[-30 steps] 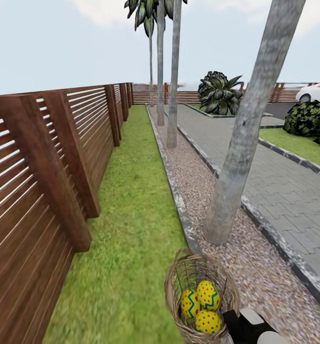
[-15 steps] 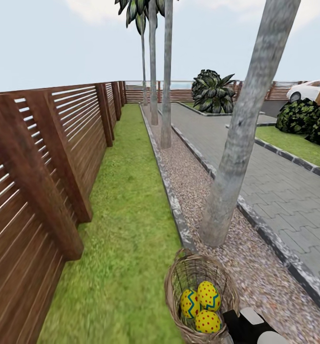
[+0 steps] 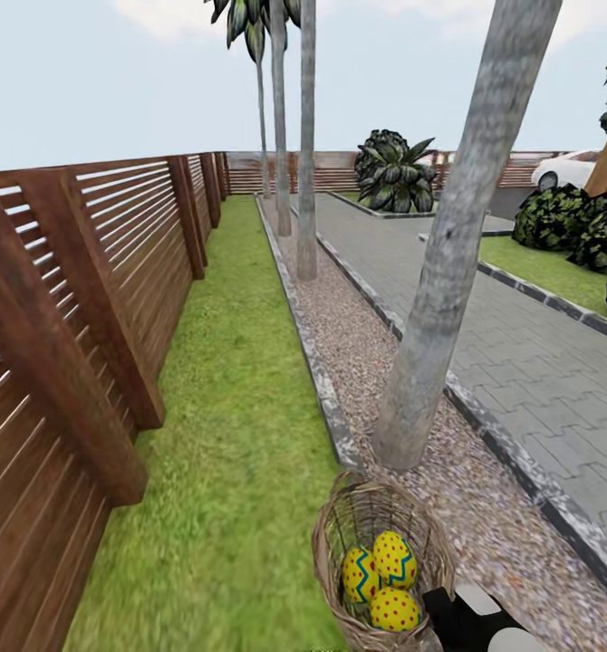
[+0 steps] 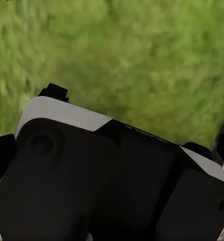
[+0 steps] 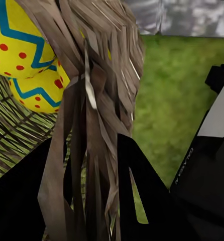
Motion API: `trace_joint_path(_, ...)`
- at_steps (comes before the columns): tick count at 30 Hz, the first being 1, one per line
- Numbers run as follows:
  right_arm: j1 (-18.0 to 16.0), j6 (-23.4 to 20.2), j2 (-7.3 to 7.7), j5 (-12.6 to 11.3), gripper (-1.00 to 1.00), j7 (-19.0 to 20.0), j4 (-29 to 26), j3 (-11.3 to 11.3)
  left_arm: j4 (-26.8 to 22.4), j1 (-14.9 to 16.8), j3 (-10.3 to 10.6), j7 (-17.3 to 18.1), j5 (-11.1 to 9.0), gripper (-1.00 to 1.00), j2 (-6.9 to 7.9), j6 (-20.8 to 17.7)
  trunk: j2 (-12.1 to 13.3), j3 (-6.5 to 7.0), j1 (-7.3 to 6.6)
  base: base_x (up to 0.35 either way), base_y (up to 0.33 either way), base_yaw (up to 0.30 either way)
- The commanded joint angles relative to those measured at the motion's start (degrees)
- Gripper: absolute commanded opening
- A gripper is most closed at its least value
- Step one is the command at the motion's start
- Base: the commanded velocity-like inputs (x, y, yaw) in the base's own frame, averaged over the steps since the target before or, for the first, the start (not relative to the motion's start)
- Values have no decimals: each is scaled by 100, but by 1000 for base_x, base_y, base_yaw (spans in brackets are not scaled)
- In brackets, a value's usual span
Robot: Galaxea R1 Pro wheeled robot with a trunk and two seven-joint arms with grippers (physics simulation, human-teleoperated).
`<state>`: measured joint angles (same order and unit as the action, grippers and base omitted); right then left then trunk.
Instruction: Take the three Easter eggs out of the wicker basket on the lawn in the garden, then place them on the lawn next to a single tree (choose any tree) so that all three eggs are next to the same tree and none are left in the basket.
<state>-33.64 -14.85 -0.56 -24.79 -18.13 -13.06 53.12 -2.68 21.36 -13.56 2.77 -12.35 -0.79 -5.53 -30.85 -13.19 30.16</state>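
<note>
While the right gripper [image 5: 82, 201] has its fingers [image 5: 142, 201] clamped on the wicker basket's [image 3: 335, 552] rim, three Easter eggs [image 3: 380, 580] lie inside. Lawn [image 3: 240, 407] is beneath, near the tree [image 3: 430, 344]; whether the left gripper [image 4: 112, 175] is closed or apart I cannot tell.

The robot's arm [image 3: 471, 620] is chunky matte black blocks with white panels, all rounded corners. The left wrist housing [image 4: 107, 175] is black with a white band and a round dimple (maybe a screw recess). The right gripper [image 5: 87, 201] has black wedge-shaped fingers.
</note>
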Motion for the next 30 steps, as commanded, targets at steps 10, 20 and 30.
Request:
trace_joint_path(10,-2,-24,-5,-70,-100,-42,-21,-21,-13,-1,-12,13,-48,100,0,-36,-9,-46,2,22,112,-123)
trace_joint_path(20,-2,-18,-5,-70,-100,-48,-21,-21,-9,-1,-15,13,-48,100,0,-36,-9,-88,2,155,93,-122)
trace_joint_path(30,7,-18,-5,-71,-100,-42,-21,-21,-10,-1,-15,13,-48,100,0,-36,-9,-120,2,0,0,-106)
